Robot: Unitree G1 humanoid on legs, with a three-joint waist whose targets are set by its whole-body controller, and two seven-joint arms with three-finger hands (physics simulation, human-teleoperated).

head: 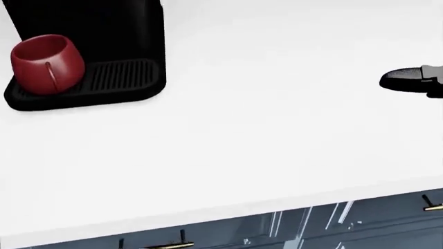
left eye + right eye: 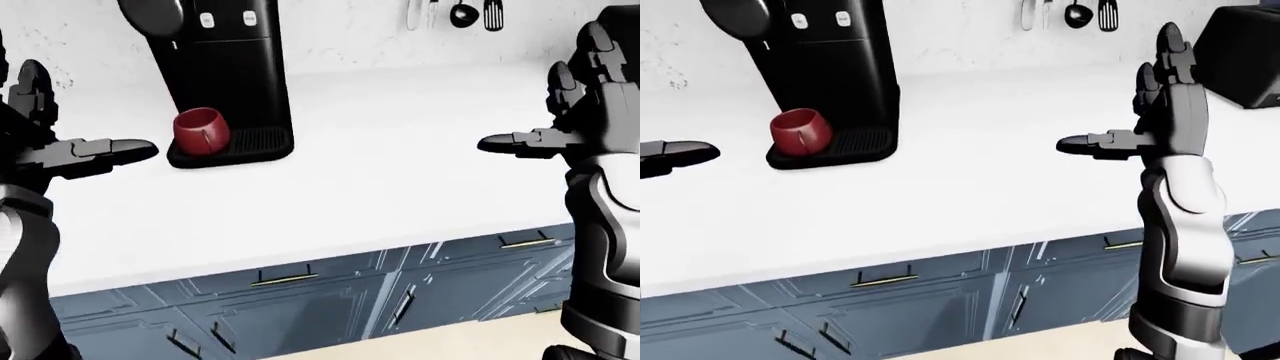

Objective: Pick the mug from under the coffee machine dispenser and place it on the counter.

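Note:
A red mug [image 2: 201,131] stands on the drip tray of a black coffee machine [image 2: 222,67] on the white counter [image 2: 400,172], at the upper left of the left-eye view. It also shows in the head view [image 1: 45,64] at the top left. My left hand [image 2: 60,135] is open and empty at the left edge, left of the mug and apart from it. My right hand [image 2: 1140,112] is open and empty, raised over the counter's right part, far from the mug.
Utensils [image 2: 460,13] hang on the wall at the top right. A black appliance [image 2: 1240,56] stands on the counter at the far right of the right-eye view. Blue cabinet drawers [image 2: 300,292] with brass handles run below the counter edge.

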